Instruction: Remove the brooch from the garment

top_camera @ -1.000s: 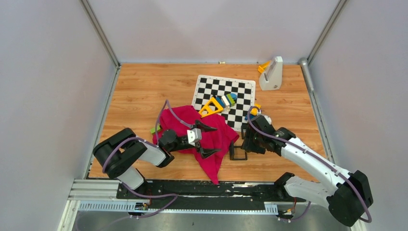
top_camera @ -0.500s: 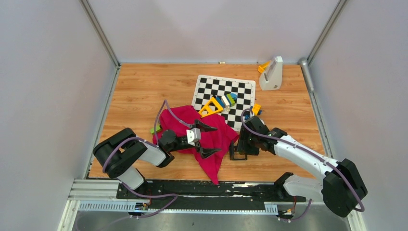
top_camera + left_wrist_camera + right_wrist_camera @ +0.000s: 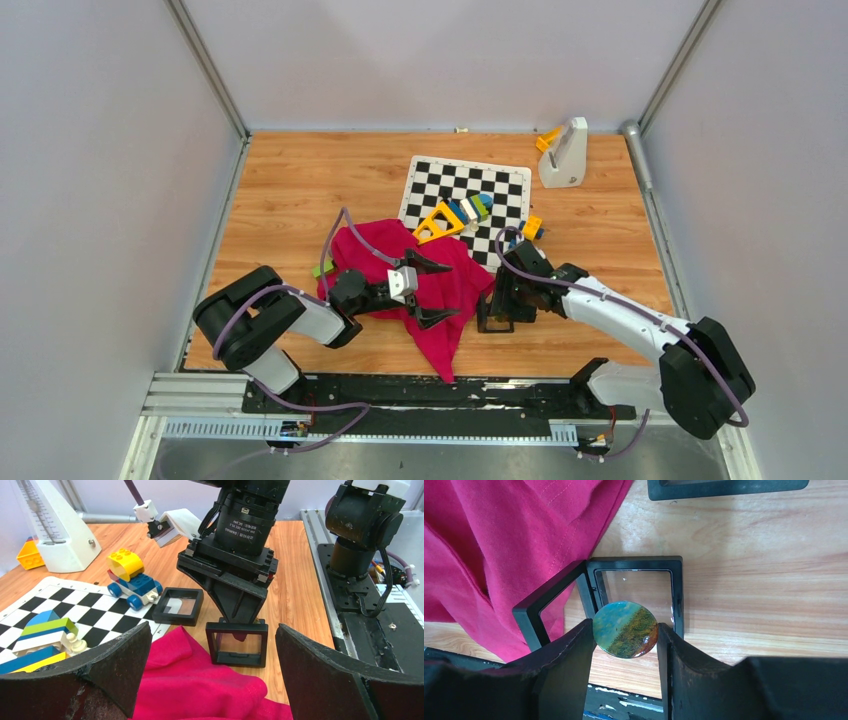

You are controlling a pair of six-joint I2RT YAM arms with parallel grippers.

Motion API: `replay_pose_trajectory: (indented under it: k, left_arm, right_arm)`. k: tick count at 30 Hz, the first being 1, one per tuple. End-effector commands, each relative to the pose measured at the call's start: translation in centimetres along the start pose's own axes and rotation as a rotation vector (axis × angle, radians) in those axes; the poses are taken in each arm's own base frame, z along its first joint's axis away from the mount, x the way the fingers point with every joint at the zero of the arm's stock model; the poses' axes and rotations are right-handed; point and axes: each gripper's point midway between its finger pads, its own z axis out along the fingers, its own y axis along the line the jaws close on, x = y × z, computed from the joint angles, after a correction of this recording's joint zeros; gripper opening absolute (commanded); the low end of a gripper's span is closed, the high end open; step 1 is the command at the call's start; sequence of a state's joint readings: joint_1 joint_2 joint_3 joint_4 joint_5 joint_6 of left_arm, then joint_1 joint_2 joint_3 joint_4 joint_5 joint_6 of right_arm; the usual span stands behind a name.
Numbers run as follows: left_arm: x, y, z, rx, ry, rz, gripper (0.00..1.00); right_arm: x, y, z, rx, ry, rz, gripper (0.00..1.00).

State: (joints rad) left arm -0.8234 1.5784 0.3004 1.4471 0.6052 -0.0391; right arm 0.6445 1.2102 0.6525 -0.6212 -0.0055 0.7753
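Brooch point(image 3: 625, 629): round disc, blue-green over brown, pinched by its rim between the fingers of right gripper point(image 3: 625, 637); off the garment point(image 3: 484, 540). Beneath it an open black frame point(image 3: 677, 597) with clear film, lying on table point(image 3: 749, 580); contact with frame can't be told. Garment crumpled alongside, its edge at the frame's lid. Left gripper point(image 3: 433, 290): jaws wide apart, holding nothing, high over garment. Second frame point(image 3: 178, 606) near, at edge of chequered board point(image 3: 100, 620)
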Motion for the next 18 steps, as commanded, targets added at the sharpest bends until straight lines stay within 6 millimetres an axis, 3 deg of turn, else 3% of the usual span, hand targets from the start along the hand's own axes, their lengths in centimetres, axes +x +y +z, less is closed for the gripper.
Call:
replay_pose_trajectory:
  k: [1, 18]
  left_arm:
    - [-2.02, -0.01, 0.38, 0.018, -0.06, 0.063, 1.0]
    - [-1.91, -0.11, 0.38, 0.024, -0.056, 0.064, 1.0]
  right_arm:
    - [-1.42, 0.36, 0.13, -0.003, -0.058, -0.015, 0.22]
    - [-2.17, 0.7, 0.48, 0.01, -0.065, -0.035, 0.29]
